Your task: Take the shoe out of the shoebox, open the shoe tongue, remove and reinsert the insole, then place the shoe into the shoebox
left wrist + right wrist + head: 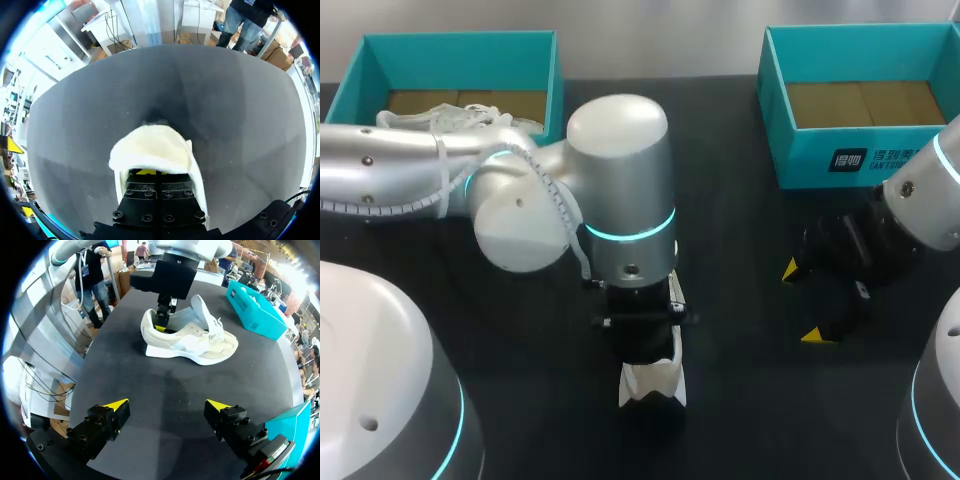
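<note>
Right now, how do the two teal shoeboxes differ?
The left shoebox holds white laces and what looks like a second shoe. The right shoebox shows only its bare brown floor. My left arm crosses the left shoebox's front, while the right shoebox's printed front wall is mostly in view. Both are teal, open-topped and stand at the far side of the table.

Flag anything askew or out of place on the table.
Nothing stands out. The shoe sits level on its sole, tongue raised, with the left gripper in its heel opening; the right gripper hangs open, apart.
</note>
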`<move>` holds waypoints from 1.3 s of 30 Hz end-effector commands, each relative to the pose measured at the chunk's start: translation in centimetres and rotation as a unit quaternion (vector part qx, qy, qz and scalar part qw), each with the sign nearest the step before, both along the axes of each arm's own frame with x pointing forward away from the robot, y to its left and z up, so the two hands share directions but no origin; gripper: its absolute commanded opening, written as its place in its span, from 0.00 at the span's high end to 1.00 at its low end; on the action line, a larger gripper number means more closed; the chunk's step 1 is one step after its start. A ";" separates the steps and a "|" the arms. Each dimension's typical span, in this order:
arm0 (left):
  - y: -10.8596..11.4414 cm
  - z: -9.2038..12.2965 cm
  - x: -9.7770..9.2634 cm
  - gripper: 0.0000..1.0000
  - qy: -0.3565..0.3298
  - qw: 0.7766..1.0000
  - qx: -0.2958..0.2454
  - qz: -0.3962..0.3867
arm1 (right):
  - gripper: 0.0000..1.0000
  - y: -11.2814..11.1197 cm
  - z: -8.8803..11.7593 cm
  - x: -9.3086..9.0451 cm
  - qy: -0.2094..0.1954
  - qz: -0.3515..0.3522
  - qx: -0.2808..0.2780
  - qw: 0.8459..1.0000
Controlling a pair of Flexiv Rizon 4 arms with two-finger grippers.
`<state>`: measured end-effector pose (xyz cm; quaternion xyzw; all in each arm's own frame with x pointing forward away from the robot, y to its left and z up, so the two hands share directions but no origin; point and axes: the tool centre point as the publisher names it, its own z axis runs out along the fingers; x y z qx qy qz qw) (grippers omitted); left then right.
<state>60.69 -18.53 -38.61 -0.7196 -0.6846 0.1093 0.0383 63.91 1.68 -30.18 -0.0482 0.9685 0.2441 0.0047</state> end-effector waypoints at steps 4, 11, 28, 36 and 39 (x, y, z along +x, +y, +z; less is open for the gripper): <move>-0.5 -1.8 1.3 1.00 -0.031 0.999 0.002 0.024 | 0.00 0.1 0.0 -0.1 -0.001 0.000 -0.001 1.000; 0.0 2.2 1.6 1.00 -0.055 0.996 -0.047 0.043 | 0.00 0.1 0.0 -0.1 -0.001 0.000 -0.001 1.000; -2.9 -1.2 0.9 1.00 -0.077 0.987 -0.123 0.062 | 0.00 0.1 0.0 -0.1 -0.001 0.000 -0.001 1.000; -3.3 -2.8 1.4 1.00 -0.106 0.988 -0.095 0.058 | 0.00 0.1 0.0 -0.1 -0.001 0.000 -0.001 1.000; -2.9 -3.0 2.2 1.00 -0.115 0.988 -0.083 0.061 | 0.00 0.1 0.0 -0.1 -0.001 0.000 -0.001 1.000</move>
